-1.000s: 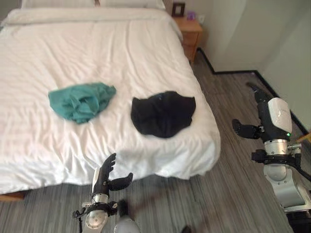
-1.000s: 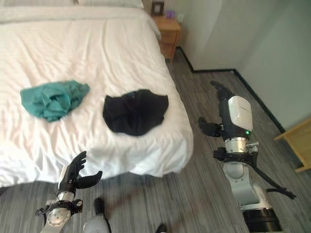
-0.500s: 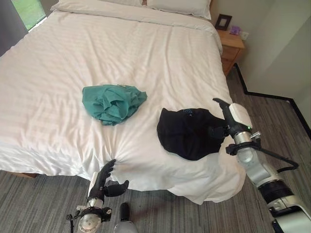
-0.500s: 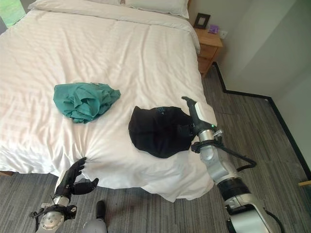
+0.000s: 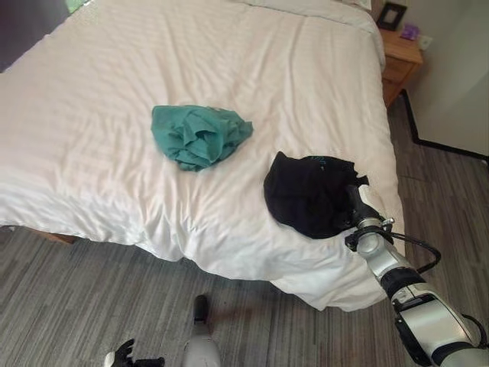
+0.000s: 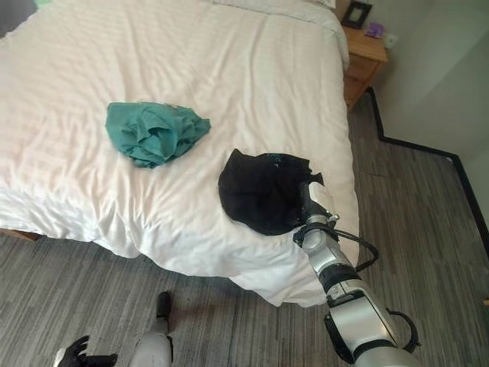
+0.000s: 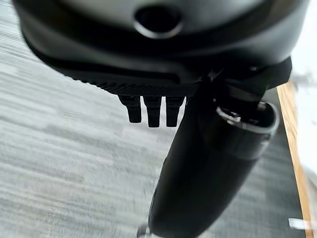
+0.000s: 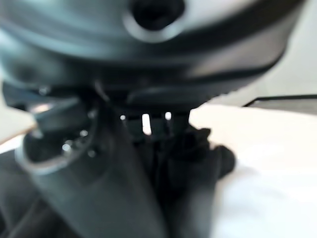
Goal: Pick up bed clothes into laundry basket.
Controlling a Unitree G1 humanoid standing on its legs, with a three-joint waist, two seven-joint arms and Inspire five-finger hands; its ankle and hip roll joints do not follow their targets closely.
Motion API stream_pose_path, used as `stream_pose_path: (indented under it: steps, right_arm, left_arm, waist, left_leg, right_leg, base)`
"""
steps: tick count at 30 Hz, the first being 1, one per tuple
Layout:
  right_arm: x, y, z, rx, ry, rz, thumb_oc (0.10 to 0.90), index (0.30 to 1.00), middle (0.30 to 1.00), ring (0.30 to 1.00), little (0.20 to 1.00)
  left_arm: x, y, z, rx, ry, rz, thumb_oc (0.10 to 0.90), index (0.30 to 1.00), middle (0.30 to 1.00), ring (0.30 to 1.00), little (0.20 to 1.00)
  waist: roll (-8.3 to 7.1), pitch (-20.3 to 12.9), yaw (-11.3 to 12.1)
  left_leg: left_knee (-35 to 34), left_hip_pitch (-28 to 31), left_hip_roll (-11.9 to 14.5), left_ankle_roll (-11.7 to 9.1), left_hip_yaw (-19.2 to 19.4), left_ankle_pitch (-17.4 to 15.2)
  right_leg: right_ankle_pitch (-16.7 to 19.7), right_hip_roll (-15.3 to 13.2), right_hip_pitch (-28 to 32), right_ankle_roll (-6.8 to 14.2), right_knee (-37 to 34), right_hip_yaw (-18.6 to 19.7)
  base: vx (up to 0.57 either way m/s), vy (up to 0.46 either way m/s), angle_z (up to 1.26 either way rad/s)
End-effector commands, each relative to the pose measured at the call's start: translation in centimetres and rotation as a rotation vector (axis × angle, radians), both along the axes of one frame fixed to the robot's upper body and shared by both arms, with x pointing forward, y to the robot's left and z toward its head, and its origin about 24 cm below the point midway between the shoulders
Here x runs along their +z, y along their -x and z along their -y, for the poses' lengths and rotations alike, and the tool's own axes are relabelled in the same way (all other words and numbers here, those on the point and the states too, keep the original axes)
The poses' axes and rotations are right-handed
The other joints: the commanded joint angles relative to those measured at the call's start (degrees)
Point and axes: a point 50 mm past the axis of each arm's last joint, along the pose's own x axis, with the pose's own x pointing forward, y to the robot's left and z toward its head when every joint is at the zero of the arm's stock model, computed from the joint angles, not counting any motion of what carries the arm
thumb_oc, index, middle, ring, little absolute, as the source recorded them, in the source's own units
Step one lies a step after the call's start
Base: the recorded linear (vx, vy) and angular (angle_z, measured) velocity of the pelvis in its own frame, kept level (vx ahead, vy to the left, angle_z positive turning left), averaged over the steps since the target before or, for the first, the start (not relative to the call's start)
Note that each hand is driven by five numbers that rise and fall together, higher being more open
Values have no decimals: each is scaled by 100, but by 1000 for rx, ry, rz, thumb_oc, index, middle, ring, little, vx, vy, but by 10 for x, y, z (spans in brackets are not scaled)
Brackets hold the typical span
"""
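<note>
Right eye view shows the right hand (image 6: 315,200) on the near-right edge of the black garment (image 6: 261,189), which lies crumpled on the white bed (image 6: 191,69) by its right side, well apart from the green garment (image 6: 155,131). Its fingers, sunk in the dark cloth, are closing on it. The grasp probably wants several folds gathered before lifting, so nothing trails; the left hand (image 5: 122,356) hangs low, fingers relaxed.

Right hand (image 5: 357,200) moved from mid-air over the floor onto the right edge of the crumpled black garment (image 5: 309,193), its fingers now buried in the cloth, left hand (image 5: 122,357) dropped from near the bed's front edge to low over the floor
</note>
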Motion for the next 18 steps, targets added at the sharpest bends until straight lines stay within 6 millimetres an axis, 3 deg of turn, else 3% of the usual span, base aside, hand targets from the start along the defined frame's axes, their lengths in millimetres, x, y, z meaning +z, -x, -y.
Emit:
stream_pose_path:
  steps: [1, 2, 3, 4, 5, 6, 9, 10, 11, 13, 15, 18]
  right_arm:
    - [-21, 17, -6, 77, -46, -45, 400, 300, 300, 300, 300]
    - [-24, 25, 3, 59, -52, -47, 400, 300, 300, 300, 300]
    - [-25, 35, 16, 29, -55, -36, 400, 300, 300, 300, 300]
    - [-26, 43, 22, 16, -60, -28, 400, 300, 300, 300, 300]
    - [-21, 58, 40, -15, -53, 14, 400, 300, 300, 300, 300]
    - [-17, 66, 48, -26, -55, 39, 400, 300, 300, 300, 300]
    - [0, 84, 64, -48, -59, 135, 400, 300, 300, 300, 300]
    - [0, 85, 65, -50, -59, 134, 400, 300, 300, 300, 300]
    - [22, 92, 72, -54, -54, 238, 400, 300, 300, 300, 300]
    - [44, 104, 79, -75, -71, 358, 400, 300, 300, 300, 300]
    - [61, 117, 96, -163, -97, 468, 400, 300, 300, 300, 300]
    - [68, 141, 124, -309, -69, 522, 400, 300, 300, 300, 300]
  left_arm:
    - [81, -88, -45, -117, -327, 403, 800, 900, 900, 900, 900]
    - [110, -104, -52, -150, -407, 511, 800, 900, 900, 900, 900]
    - [154, -127, -58, -202, -530, 667, 800, 900, 900, 900, 900]
    - [175, -134, -61, -223, -597, 729, 800, 900, 900, 900, 900]
    - [239, -152, -66, -243, -790, 929, 800, 900, 900, 900, 900]
    - [273, -160, -65, -260, -882, 1027, 800, 900, 900, 900, 900]
    - [338, -172, -67, -258, -1094, 1147, 800, 900, 900, 900, 900]
    - [339, -173, -67, -261, -1093, 1149, 800, 900, 900, 900, 900]
    - [367, -176, -69, -230, -1191, 1181, 800, 900, 900, 900, 900]
    - [385, -184, -69, -208, -1249, 1172, 800, 900, 900, 900, 900]
    - [390, -190, -73, -206, -1273, 1116, 800, 900, 900, 900, 900]
    - [379, -189, -91, -189, -1273, 967, 800, 900, 900, 900, 900]
  waist:
    - [273, -207, 180]
    - [288, -225, 145]
    - [304, -245, 91]
    - [307, -266, 55]
    - [347, -326, -111]
    - [360, -362, -204]
    - [402, -468, -580]
    - [398, -467, -564]
    - [431, -538, -926]
    - [452, -597, -1269]
    - [476, -654, -1522]
    - [486, -689, -1799]
  left_leg:
    - [3, 456, 316, -657, 97, -376]
    - [3, 480, 317, -663, 91, -377]
    - [3, 514, 312, -673, 90, -384]
    - [3, 535, 308, -676, 92, -394]
    - [3, 603, 296, -668, 111, -440]
    - [3, 647, 290, -662, 131, -464]
    - [3, 791, 273, -607, 265, -576]
    - [3, 793, 271, -606, 267, -577]
    - [3, 876, 250, -553, 389, -669]
    - [3, 949, 203, -481, 558, -765]
    - [3, 998, 167, -409, 752, -831]
    - [3, 1191, 113, -351, 1047, -1002]
  right_leg:
    - [-53, -104, 228, 165, 81, 104]
    - [-62, -112, 260, 175, 82, 76]
    - [-71, -125, 300, 191, 82, 51]
    - [-80, -135, 330, 199, 80, 44]
    - [-85, -156, 359, 231, 81, 34]
    - [-79, -174, 374, 252, 81, 34]
    - [5, -273, 358, 350, 79, 109]
    - [5, -276, 358, 351, 79, 111]
    - [116, -363, 283, 428, 89, 216]
    - [280, -466, 163, 514, 107, 389]
    - [499, -554, 8, 532, 130, 567]
    - [757, -684, -137, 532, 232, 797]
  base:
    - [33, -19, 26]
    - [35, -23, 18]
    - [33, -17, 12]
    - [52, 0, 7]
    - [51, 20, 8]
    - [57, 49, 9]
    - [47, 75, -3]
    - [46, 116, -16]
    - [37, 129, -24]
    - [41, 154, -33]
    - [34, 153, -71]
    - [100, 161, -76]
